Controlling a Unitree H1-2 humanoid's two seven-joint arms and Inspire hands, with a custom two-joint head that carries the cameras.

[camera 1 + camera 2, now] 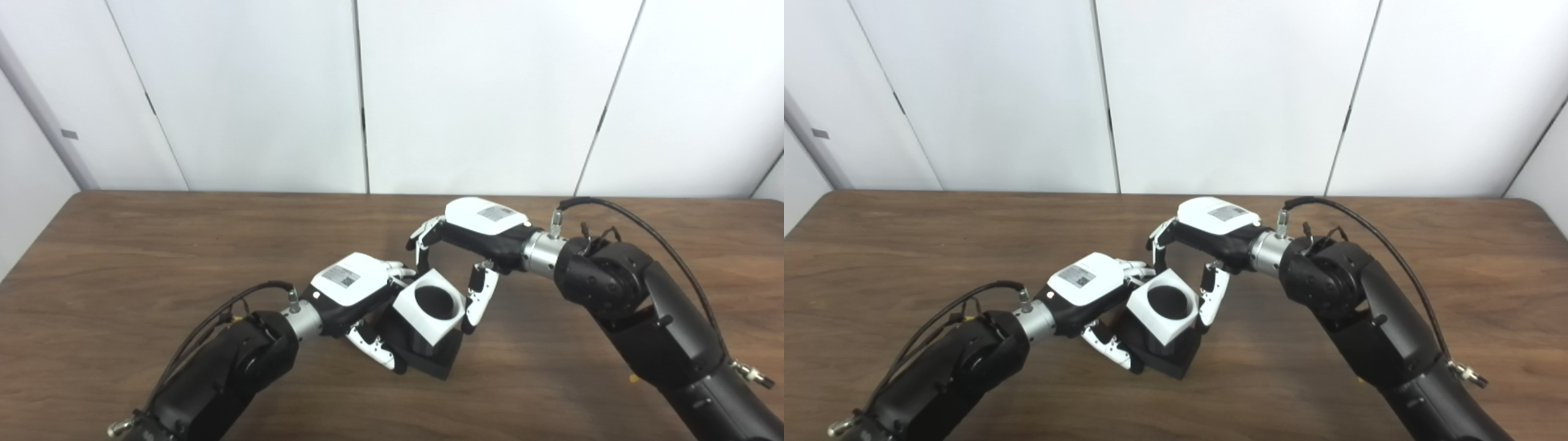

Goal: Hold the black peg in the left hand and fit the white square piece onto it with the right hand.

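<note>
- My left hand (352,288) reaches in from the near left corner of the table (122,257) and sits a little short of the table's middle, its white back turned up.
- Its fingers are wrapped round the black peg (432,358), thumb on the near side and the other fingers curling over the far side; the grip is closed on the black block.
- The black peg is a square-based block, tilted, with its lower corner close to the wood or on it; I cannot tell which.
- The white square piece (429,321) sits on top of the peg, tipped toward me, so that I look straight into its round dark opening.
- How far the piece has gone down onto the peg I cannot tell; part of the round black shaft and the black base show beneath it.
- My right hand (474,236) comes in from the near right corner and arches over the piece from the far side.
- Its fingers are narrowed around the white piece: the thumb (478,297) lies along the piece's right edge, touching or just beside it, and the other fingertips (422,242) curl down at its far corner.
- I cannot tell whether that hand truly grips the piece or only frames it.
- Both hands meet near the middle of the table, well clear of the far edge.
</note>
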